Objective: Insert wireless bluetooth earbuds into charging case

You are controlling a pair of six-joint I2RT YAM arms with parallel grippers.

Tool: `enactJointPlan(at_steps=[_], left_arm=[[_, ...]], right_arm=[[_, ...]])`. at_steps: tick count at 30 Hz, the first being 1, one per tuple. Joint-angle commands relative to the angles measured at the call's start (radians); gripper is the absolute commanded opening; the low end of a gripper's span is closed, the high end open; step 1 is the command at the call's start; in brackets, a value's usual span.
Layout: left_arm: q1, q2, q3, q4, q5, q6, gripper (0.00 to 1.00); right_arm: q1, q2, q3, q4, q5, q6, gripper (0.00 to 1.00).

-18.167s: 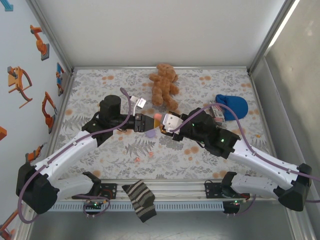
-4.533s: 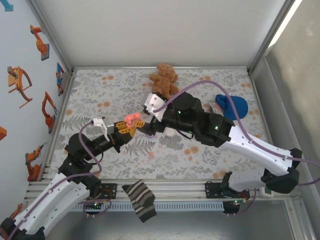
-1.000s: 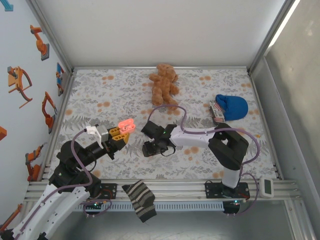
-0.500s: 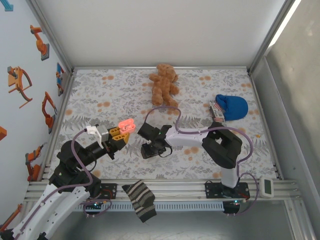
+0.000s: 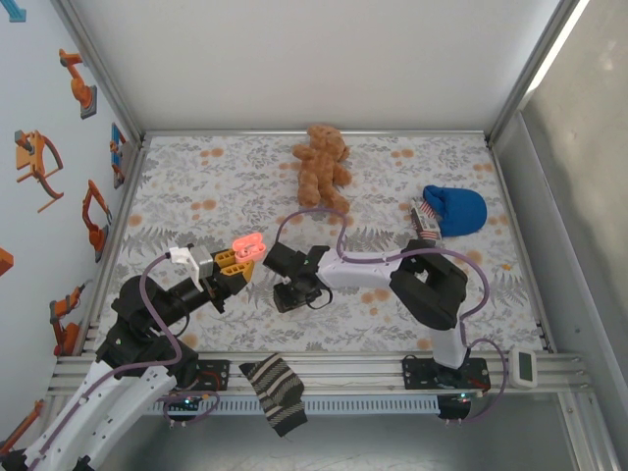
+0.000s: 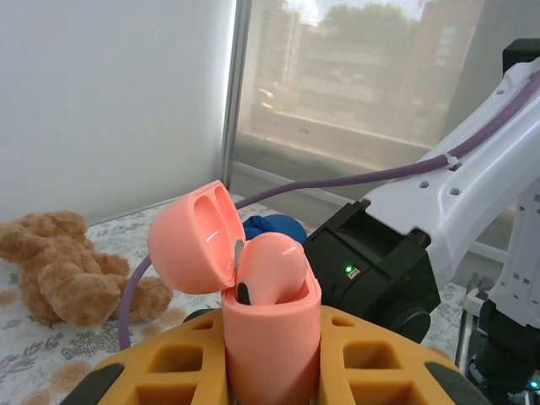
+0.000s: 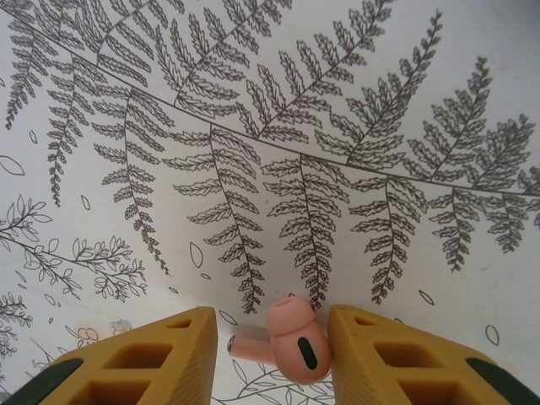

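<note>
The salmon-pink charging case (image 6: pixel 270 337) stands upright with my left gripper (image 6: pixel 270 359) shut on its lower half. Its lid (image 6: pixel 196 239) is tipped open to the left, and one pink earbud (image 6: pixel 272 268) sits in the case. From above, the case (image 5: pixel 247 245) is held over the left part of the table. My right gripper (image 5: pixel 292 294) is down at the cloth near the table's middle. Its yellow fingers (image 7: pixel 143 367) stand open on either side of a second pink earbud (image 7: pixel 291 342). That earbud lies on the fern-print cloth, close against the right-hand finger.
A brown teddy bear (image 5: pixel 322 162) lies at the back centre. At the right are a blue cap (image 5: pixel 456 208) and a small striped item (image 5: pixel 425 218). A striped sock (image 5: pixel 277 392) hangs over the front rail. The right arm's purple cable loops above the table's middle.
My right gripper has come down to the cloth and its jaws are still open around the earbud. The left arm and the case have moved to the left.
</note>
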Motion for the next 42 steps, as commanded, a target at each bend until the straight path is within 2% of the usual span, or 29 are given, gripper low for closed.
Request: enactJointPlan(at_steps=[1,10,17,31,42], left_arm=[[-0.003,-0.009,0.011,0.007,-0.011,0.005,0.00],[-0.003,-0.010,0.009,0.005,-0.009,0.002,0.00],[-0.003,-0.014,0.011,-0.002,-0.012,0.001,0.00],[-0.003,-0.014,0.011,-0.010,-0.015,0.004,0.00],[-0.003,-0.055,0.014,-0.021,-0.021,0.010,0.00]], right_arm=[[0.009,0.027,0.022,-0.041,0.020,-0.013,0.38],[0.011,0.033,0.022,-0.058,0.035,-0.015,0.33],[0.018,0.040,0.039,-0.116,0.077,-0.041,0.33],[0.030,0.020,0.103,-0.127,0.145,-0.070,0.40],[0.047,0.086,0.143,-0.167,0.154,-0.100,0.47]])
